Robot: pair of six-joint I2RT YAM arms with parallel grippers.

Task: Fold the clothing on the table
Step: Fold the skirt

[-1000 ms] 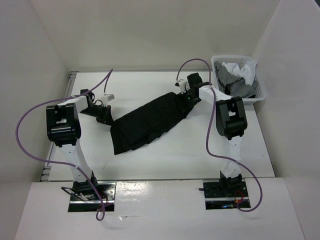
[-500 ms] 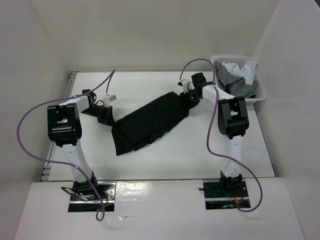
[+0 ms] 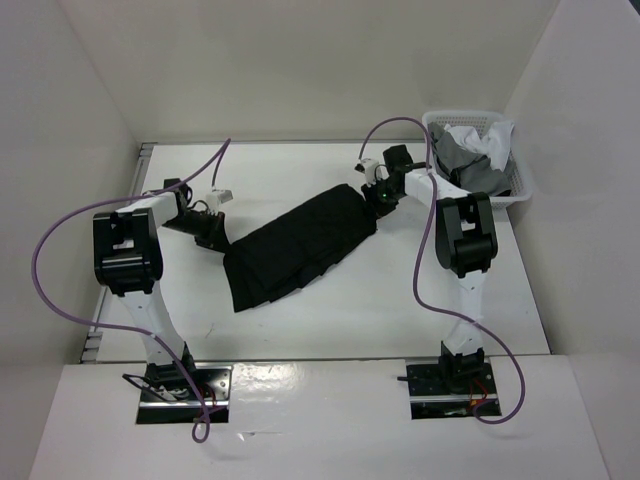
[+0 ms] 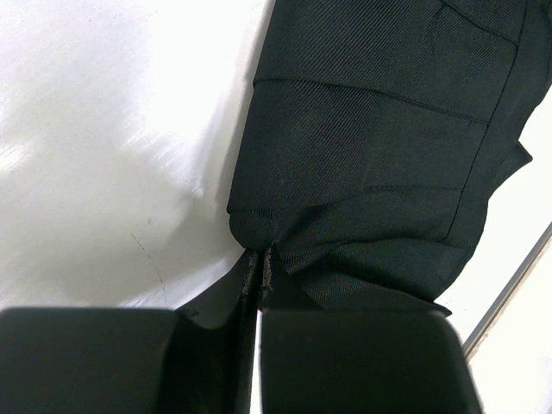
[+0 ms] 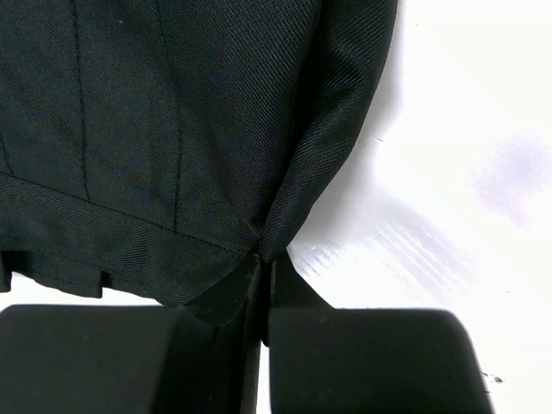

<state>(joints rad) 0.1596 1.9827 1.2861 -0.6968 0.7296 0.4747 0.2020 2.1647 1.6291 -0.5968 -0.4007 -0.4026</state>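
Surface carries the black skirt at its centre, lying on a slant from 8 o'clock to 2 o'clock, with the pleated hem along its long lower-right side. At the skirt's 9 o'clock corner the left end effector is pressed together on a nip of fabric. At 2 o'clock the right end effector is pinching the skirt's edge.

Judging from this, the step is a 2-handed lift, either to straighten the skirt or to bring 1 end over the other. To do it well, both ends should probably rise together with the cloth lightly taut so the pleats do not bunch. Tugging looks risky, since each grip holds only a thin fold.

Count: 1 surface, 1 skirt, 1 basket at 2 o'clock holding grey and white garments, and 2 end effectors.
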